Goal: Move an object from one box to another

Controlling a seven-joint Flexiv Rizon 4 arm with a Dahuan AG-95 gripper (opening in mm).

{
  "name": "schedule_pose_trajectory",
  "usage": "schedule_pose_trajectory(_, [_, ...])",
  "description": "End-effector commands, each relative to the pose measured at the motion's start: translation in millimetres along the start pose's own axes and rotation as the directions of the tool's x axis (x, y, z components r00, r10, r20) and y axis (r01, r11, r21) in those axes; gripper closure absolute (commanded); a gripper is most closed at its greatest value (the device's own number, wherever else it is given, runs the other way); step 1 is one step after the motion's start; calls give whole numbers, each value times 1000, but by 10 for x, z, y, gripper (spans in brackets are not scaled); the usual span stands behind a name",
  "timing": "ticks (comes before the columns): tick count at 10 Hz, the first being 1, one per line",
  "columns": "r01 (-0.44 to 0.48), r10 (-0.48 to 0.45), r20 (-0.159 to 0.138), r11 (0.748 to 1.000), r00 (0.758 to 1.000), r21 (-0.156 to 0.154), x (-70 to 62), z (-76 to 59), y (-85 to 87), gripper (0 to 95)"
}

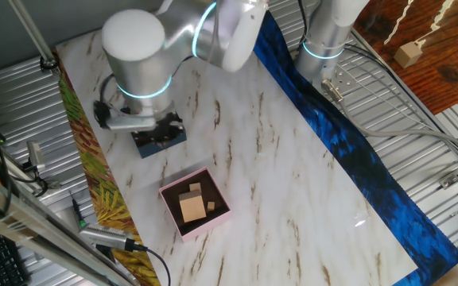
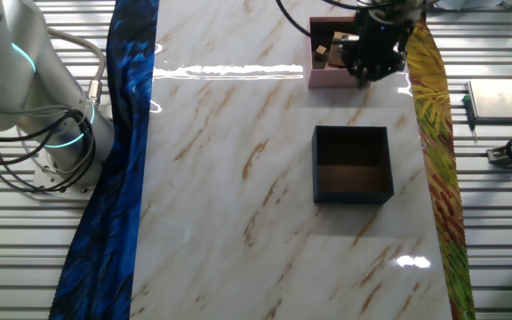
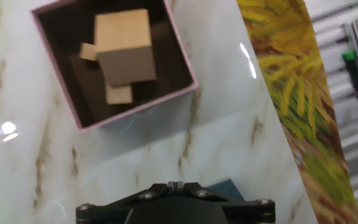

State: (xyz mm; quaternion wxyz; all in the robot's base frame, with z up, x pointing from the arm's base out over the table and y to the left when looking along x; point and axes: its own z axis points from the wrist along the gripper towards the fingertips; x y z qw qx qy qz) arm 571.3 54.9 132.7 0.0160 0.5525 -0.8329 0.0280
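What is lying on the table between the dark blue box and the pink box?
Nothing: just bare marble table between the blue box and the pink box, clearest in the hand view.

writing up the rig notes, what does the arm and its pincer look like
The arm is matte silver-grey with fat rounded joints, each ringed by a glowing cyan band. Its base trails black cables. The pincer is a compact black assembly; the hand view shows its dark housing with small screws, fingers closed tip to tip.

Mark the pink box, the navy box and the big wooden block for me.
pink box [image 3: 182,53]: hand view, right wall.
navy box [image 2: 352,133]: other fixed view, far rim.
big wooden block [image 3: 124,43]: hand view, top face.
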Motion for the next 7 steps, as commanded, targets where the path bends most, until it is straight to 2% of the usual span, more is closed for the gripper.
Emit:
schedule_pose_trajectory(1, [68,-67,40,997,997,-24,533,49,-373,950])
schedule_pose_trajectory(3, [80,-79,32,997,996,-20,831,47,-404,950])
schedule_pose_trajectory(7, [82,-81,28,996,996,-19,877,55,-403,950])
